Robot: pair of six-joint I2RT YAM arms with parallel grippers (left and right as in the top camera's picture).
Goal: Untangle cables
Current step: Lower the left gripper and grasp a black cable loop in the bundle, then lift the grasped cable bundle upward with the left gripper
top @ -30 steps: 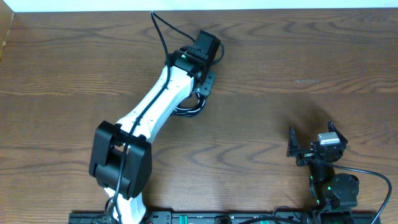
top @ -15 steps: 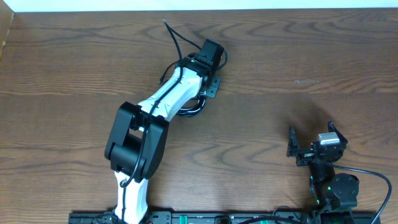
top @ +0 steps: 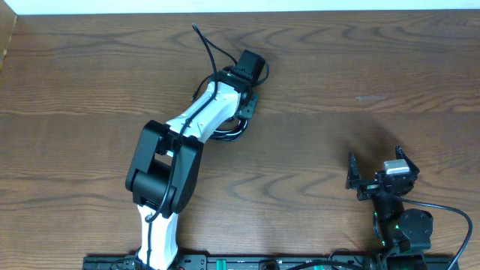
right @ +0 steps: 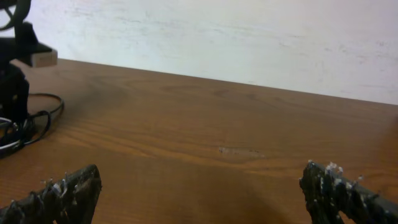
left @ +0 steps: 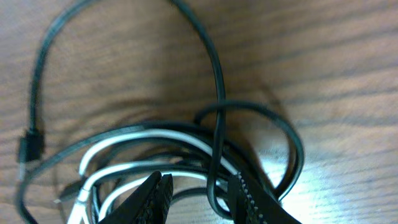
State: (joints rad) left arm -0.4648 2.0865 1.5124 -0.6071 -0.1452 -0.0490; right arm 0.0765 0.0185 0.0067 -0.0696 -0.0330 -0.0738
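Your left gripper (left: 199, 180) sits low in the cable tangle (left: 174, 149), jaws half closed, with one black cable (left: 219, 93) running up between them. You cannot tell whether it is actually pinched. The white cable (left: 155, 132) loops just left of the fingers. Your right gripper (right: 200, 171) is spread wide and holds nothing, with the tangle lying well apart to its left.

Lit brightly and evenly from above in the overhead view, with only a soft, broad shadow just above the right gripper on the table (top: 337, 67). Caught pale glare on the wood at the lower right of the left wrist view, the cables (left: 219, 93) slightly blurred, the near fingers (left: 155, 196) out of focus. Looked dimmer from the right wrist: sharp farther off, blurred at the close fingertips (right: 68, 186).
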